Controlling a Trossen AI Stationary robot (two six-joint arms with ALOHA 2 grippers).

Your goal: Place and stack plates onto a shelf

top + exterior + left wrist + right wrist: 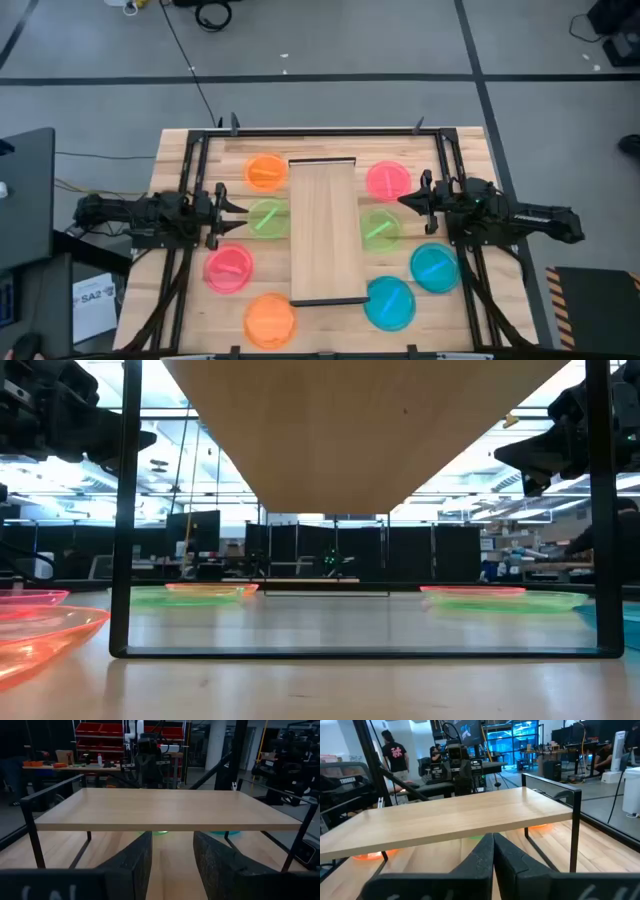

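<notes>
**Plates All Down, Shelf Still Bare**

Nearest to us in the low view lay a see-through orange plastic plate (40, 635) on the plank table (320, 690). Above it stood the long light-wood shelf (325, 232) with thin dark legs, and nothing was on top of it. We counted eight small round plates on the table around it. On one side lay an orange plate (266, 171), a lime green plate (268, 218), a pink plate (229, 267) and another orange plate (270, 319). On the other side lay a pink plate (387, 180), a green plate (380, 229) and two cyan blue plates (434, 267).

We saw the left gripper (237, 208) hang just beside the green plate with its claw part open and holding nothing. We saw the right gripper (406, 201) hang between the pink and green plates, claw pinched tight, also holding nothing.

We think no plate had been picked yet. To do it well, a claw should come down over a plate's rim, pinch the edge gently, lift clear of the shelf edge, then set it flat.
</notes>
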